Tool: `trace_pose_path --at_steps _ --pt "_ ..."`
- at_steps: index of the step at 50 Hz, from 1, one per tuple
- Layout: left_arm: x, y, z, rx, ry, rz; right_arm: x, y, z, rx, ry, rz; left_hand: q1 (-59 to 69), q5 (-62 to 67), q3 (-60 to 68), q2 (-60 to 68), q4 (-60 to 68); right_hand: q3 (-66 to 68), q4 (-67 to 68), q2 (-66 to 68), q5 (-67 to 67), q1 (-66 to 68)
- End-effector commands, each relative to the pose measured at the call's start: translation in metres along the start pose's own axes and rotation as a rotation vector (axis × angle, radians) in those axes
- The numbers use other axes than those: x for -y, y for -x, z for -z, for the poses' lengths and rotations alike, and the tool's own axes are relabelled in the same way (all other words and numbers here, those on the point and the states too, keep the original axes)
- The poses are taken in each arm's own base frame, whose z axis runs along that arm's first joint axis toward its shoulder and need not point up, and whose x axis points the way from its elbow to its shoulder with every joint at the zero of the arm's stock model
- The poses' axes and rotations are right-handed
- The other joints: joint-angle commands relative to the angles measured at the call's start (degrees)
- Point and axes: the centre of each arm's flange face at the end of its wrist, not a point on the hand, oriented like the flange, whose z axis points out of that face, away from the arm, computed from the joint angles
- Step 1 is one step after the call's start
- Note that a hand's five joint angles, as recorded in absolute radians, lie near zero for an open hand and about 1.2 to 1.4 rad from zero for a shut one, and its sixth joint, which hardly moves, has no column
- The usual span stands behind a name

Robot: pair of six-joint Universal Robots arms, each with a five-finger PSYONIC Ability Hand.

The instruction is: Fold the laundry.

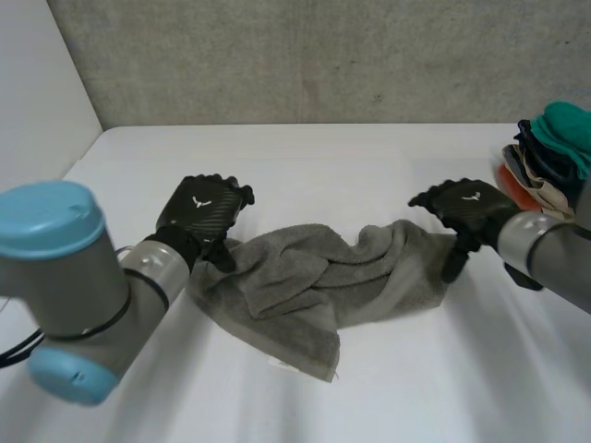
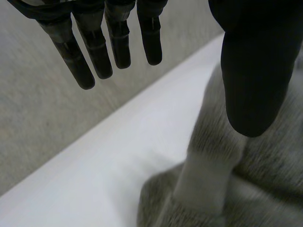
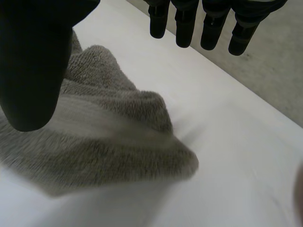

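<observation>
A grey towel point(image 1: 314, 281) lies crumpled across the middle of the white table point(image 1: 323, 157). My left hand point(image 1: 205, 210) hovers over the towel's left end, fingers straight and spread from the thumb, holding nothing. In the left wrist view the towel point(image 2: 246, 179) lies under the thumb point(image 2: 255, 71), with the fingers point(image 2: 113, 47) above bare table. My right hand point(image 1: 466, 210) is at the towel's right end, open. In the right wrist view a towel corner point(image 3: 142, 142) lies beneath the palm, between thumb point(image 3: 33, 61) and fingers point(image 3: 208, 28), untouched.
A pile of folded coloured laundry point(image 1: 549, 152) sits at the table's far right edge. A grey wall point(image 1: 323, 55) runs behind the table, and a white panel point(image 1: 37, 101) stands at the left. Bare table lies in front of and behind the towel.
</observation>
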Motion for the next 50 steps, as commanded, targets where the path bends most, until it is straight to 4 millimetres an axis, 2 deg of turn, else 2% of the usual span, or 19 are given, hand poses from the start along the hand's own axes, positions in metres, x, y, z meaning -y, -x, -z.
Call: trace_pose_path --at_steps 1,9,12,14,15,17,19,20,24,25,26,29,30,33,36,37,39,45,50 --pt "-0.031 0.009 -0.034 -0.028 0.171 -0.042 -0.001 0.012 -0.046 0.055 -0.027 0.042 0.16 1.85 0.77 0.78 1.47 -1.94 -2.08 -2.35 -2.58 -2.98" --pt "-0.043 0.006 -0.054 -0.092 0.297 -0.024 -0.016 0.019 -0.086 0.114 -0.002 0.034 9.73 11.43 10.34 10.36 11.04 4.68 4.55 4.27 4.04 3.64" --pt "-0.041 0.006 -0.060 -0.106 0.294 -0.024 -0.024 0.030 -0.095 0.188 0.031 0.014 27.35 29.04 27.96 27.97 28.66 19.13 18.99 18.71 18.48 18.09" --pt "-0.037 0.007 -0.062 -0.107 0.277 -0.026 -0.028 0.033 -0.101 0.217 0.042 0.006 41.97 43.66 42.58 42.59 43.28 43.11 42.97 42.70 42.47 42.07" --pt "-0.031 0.010 -0.065 -0.097 0.255 -0.030 -0.028 0.033 -0.102 0.220 0.042 0.004 56.18 57.87 56.79 56.80 57.49 50.55 50.41 50.14 49.91 49.51" --pt "-0.022 0.015 -0.070 -0.082 0.215 -0.036 -0.022 0.031 -0.105 0.207 0.025 0.014 56.32 58.02 56.93 56.95 57.63 67.96 67.82 67.55 67.32 66.92" --pt "-0.001 0.022 -0.081 -0.046 0.112 -0.052 -0.013 0.028 -0.106 0.192 -0.007 0.024 56.32 58.02 56.93 56.95 57.63 68.06 67.92 67.65 67.42 67.02" --pt "0.007 0.025 -0.085 -0.030 0.072 -0.059 -0.008 0.024 -0.108 0.177 -0.031 0.030 56.32 58.02 56.93 56.95 57.63 68.06 67.92 67.65 67.42 67.02" --pt "0.058 0.045 -0.105 0.074 -0.196 -0.119 0.052 -0.007 -0.112 -0.009 -0.285 0.077 56.32 58.02 56.93 56.95 57.63 68.06 67.92 67.65 67.42 67.02" --pt "0.069 0.048 -0.108 0.097 -0.259 -0.132 0.081 -0.022 -0.106 -0.103 -0.413 0.078 56.32 58.02 56.93 56.95 57.63 68.06 67.92 67.65 67.42 67.02" --pt "0.093 0.054 -0.110 0.144 -0.389 -0.157 0.096 -0.030 -0.101 -0.146 -0.480 0.080 56.32 58.02 56.93 56.95 57.63 68.06 67.92 67.65 67.42 67.02" --pt "0.132 0.068 -0.105 0.239 -0.579 -0.186 0.143 -0.048 -0.074 -0.254 -0.726 0.092 56.32 58.02 56.93 56.95 57.63 68.06 67.92 67.65 67.42 67.02" --pt "0.155 0.075 -0.096 0.296 -0.683 -0.194 0.151 -0.049 -0.066 -0.268 -0.779 0.105 56.32 58.02 56.93 56.95 57.63 68.06 67.92 67.65 67.42 67.02" --pt "0.169 0.083 -0.086 0.354 -0.761 -0.192 0.168 -0.048 -0.041 -0.306 -0.911 0.146 56.32 58.02 56.93 56.95 57.63 68.06 67.92 67.65 67.42 67.02" --pt "0.158 0.077 -0.080 0.342 -0.722 -0.185 0.166 -0.042 -0.030 -0.284 -0.926 0.163 56.32 58.02 56.93 56.95 57.63 68.06 67.92 67.65 67.42 67.02" --pt "0.151 0.074 -0.079 0.332 -0.700 -0.181 0.156 -0.035 -0.029 -0.249 -0.894 0.159 56.32 58.02 56.93 56.95 57.63 68.06 67.92 67.65 67.42 67.02" --pt "0.126 0.064 -0.080 0.293 -0.610 -0.176 0.142 -0.026 -0.031 -0.207 -0.848 0.152 56.32 58.02 56.93 56.95 57.63 68.06 67.92 67.65 67.42 67.02" --pt "0.048 0.035 -0.075 0.183 -0.328 -0.157 0.074 0.004 -0.044 -0.071 -0.557 0.070 56.32 58.02 56.93 56.95 57.63 68.06 67.92 67.65 67.42 67.02" --pt "-0.024 0.007 -0.055 0.077 -0.055 -0.149 0.007 0.028 -0.060 0.008 -0.303 0.076 56.32 58.02 56.93 56.95 57.63 68.06 67.92 67.65 67.42 67.02"
